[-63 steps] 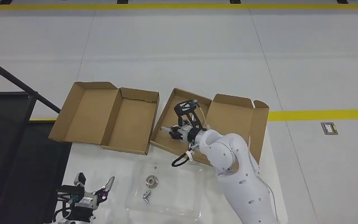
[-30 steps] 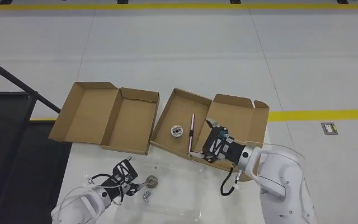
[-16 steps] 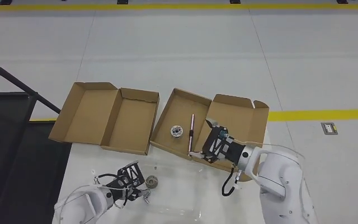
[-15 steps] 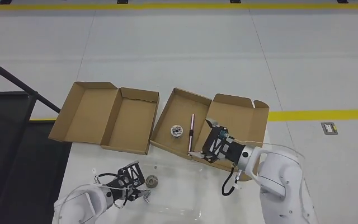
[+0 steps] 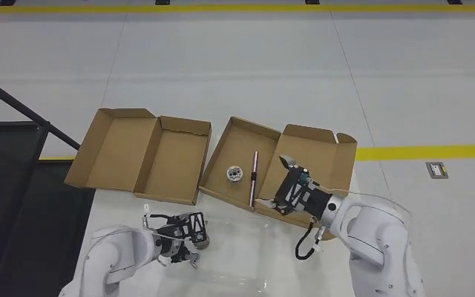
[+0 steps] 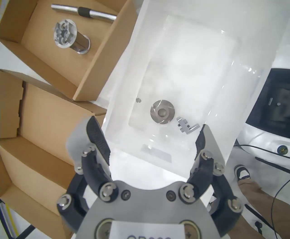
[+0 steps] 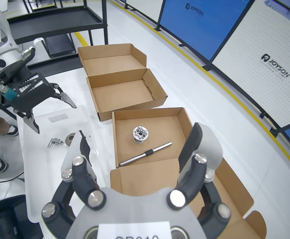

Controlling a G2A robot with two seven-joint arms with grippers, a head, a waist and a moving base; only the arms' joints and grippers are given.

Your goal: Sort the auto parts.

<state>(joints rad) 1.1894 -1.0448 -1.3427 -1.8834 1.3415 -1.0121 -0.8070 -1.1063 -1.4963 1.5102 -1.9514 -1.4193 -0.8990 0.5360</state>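
White bench (image 5: 122, 215) carries all items, with a grey floor and a yellow line beyond it. Two open cardboard cartons lie side by side at the far edge: the left carton (image 5: 174, 160) and the right carton (image 5: 231, 148). A clear tray (image 6: 192, 68) lies nearer the robot, just beside both.

Right end effector (image 7: 139, 130): fingers apart, holding nothing. Two seconds ago it was inside the right carton; it has since drawn back over the near carton flap.

Left end effector (image 6: 147, 126): fingers apart, holding nothing. It has travelled from the near bench corner to a position over the tray, with the remaining parts between and just ahead of its fingertips.

Parts in the right carton:
- rod (image 6: 83, 13), lying flat, newly deposited
- flanged cylinder (image 6: 68, 37), upright, beside the rod

Parts in the tray:
- disc (image 6: 162, 111), flat
- small bracket (image 6: 187, 126), just beside the disc
- small nut-like part, near the disc

Assessment: two parts appear sorted and three remain. The left arm seems positioned for the next pick, probably the disc.
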